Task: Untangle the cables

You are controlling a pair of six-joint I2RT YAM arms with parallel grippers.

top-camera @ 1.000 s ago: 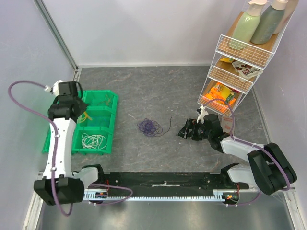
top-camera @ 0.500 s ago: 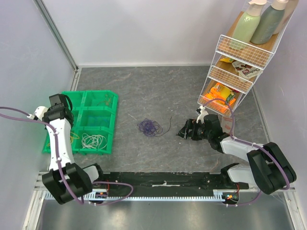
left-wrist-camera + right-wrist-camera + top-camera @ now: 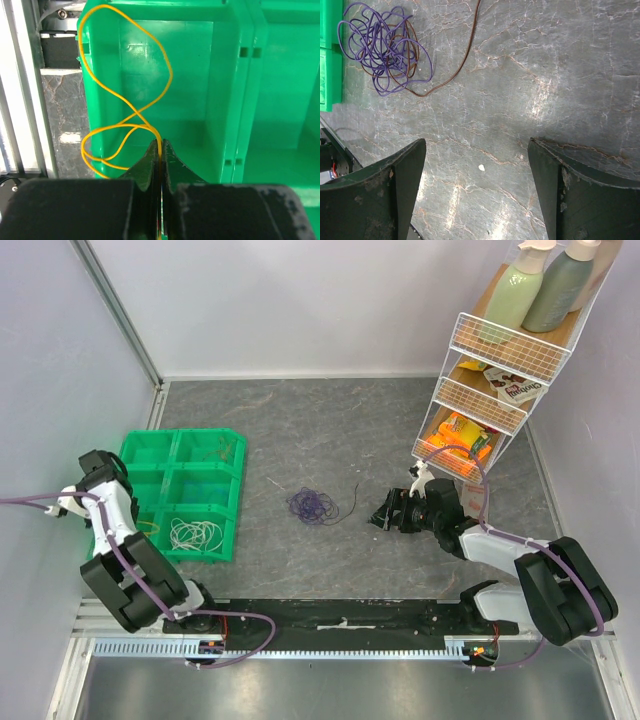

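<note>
The left jaws were clenched on a thin looping yellow wire (image 3: pixel 160 144) above a green plastic compartment bin (image 3: pixel 220 100). The right jaws stood spread and empty, with the tangled purple-and-brown wire bundle (image 3: pixel 380 47) at their ten o'clock on the grey marbled tabletop (image 3: pixel 530 75).

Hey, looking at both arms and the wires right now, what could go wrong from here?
The left gripper pinches the yellow wire at one spot only, and one loop seems to hang past the green bin's outer wall, so on release part may land outside. The purple bundle has a brown wire running through it; the open right gripper, apart from it, might grab both and tighten the tangle.
</note>
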